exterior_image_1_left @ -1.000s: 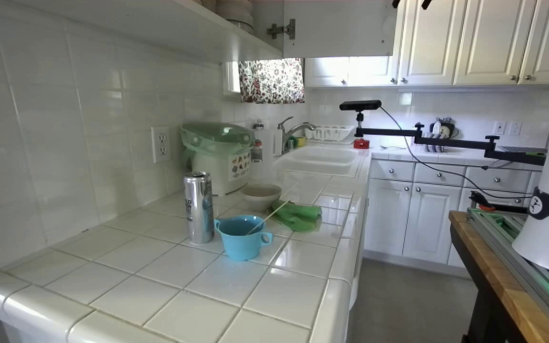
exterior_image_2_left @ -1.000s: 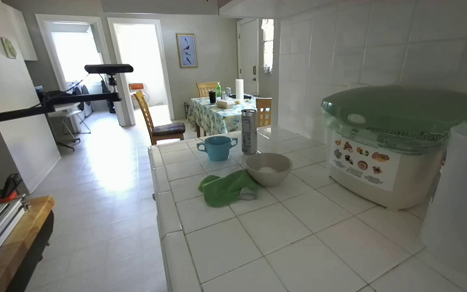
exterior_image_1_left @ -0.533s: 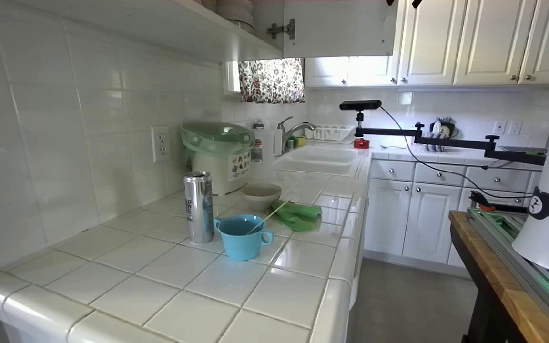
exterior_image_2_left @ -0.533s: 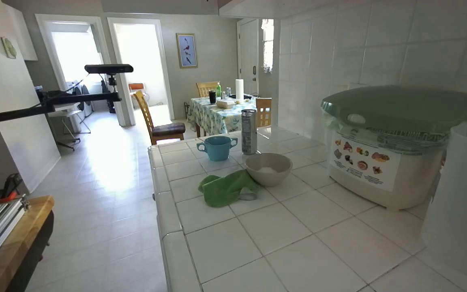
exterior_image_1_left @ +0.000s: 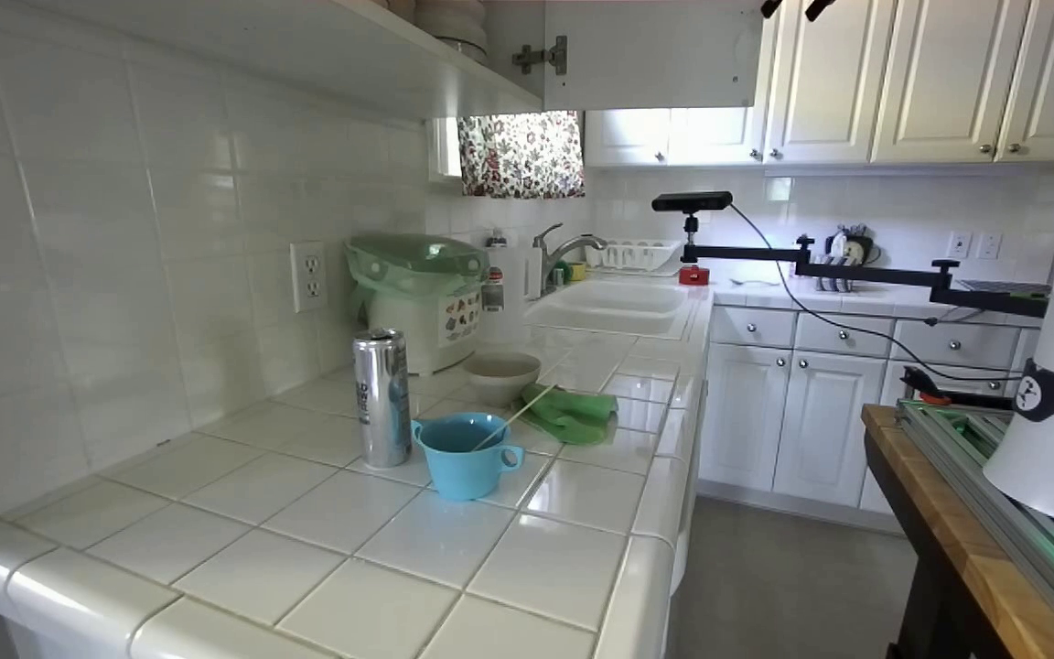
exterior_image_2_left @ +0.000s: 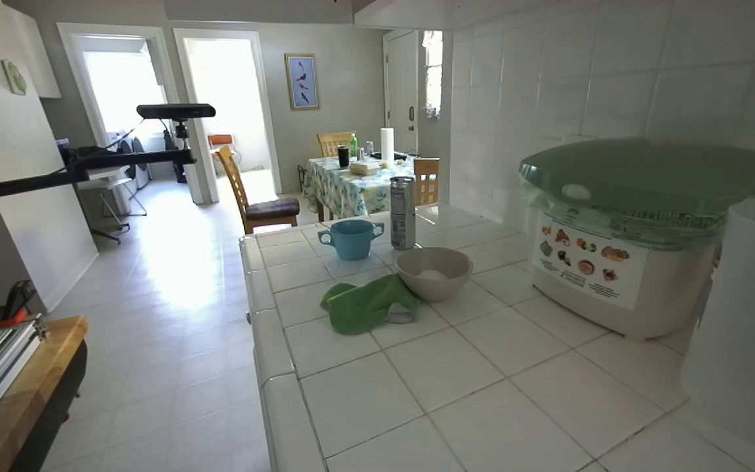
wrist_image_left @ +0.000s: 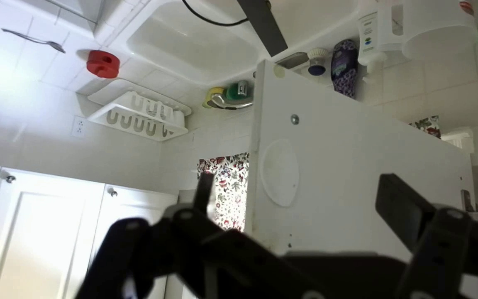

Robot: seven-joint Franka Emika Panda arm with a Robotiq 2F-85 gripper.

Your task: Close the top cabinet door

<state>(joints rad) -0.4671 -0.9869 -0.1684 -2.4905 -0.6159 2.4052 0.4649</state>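
Note:
The top cabinet door (exterior_image_1_left: 650, 55) stands open in an exterior view, a plain panel grey in shade with a dark hinge (exterior_image_1_left: 541, 58) at its left edge. Its upper part is cut off by the frame. A grey strip (exterior_image_2_left: 259, 10) at the top of an exterior view looks like the same door. In the wrist view the door (wrist_image_left: 347, 158) fills the right half, with its free edge between my fingers. My gripper (wrist_image_left: 297, 185) is open and empty, one finger on each side of that edge. Its dark fingertips (exterior_image_1_left: 794, 9) show just past the door's free edge. Contact cannot be told.
The tiled counter (exterior_image_1_left: 381, 567) below holds a can (exterior_image_1_left: 382, 398), a blue cup (exterior_image_1_left: 461, 458), a bowl (exterior_image_1_left: 501, 377), a green cloth (exterior_image_1_left: 573, 416) and a green-lidded bin (exterior_image_1_left: 417, 302). A camera on a black arm (exterior_image_1_left: 751, 256) juts out near the sink (exterior_image_1_left: 623, 302).
My fingertips at the top of an exterior view shift slightly left and up, then back right and down. The door shows no visible movement.

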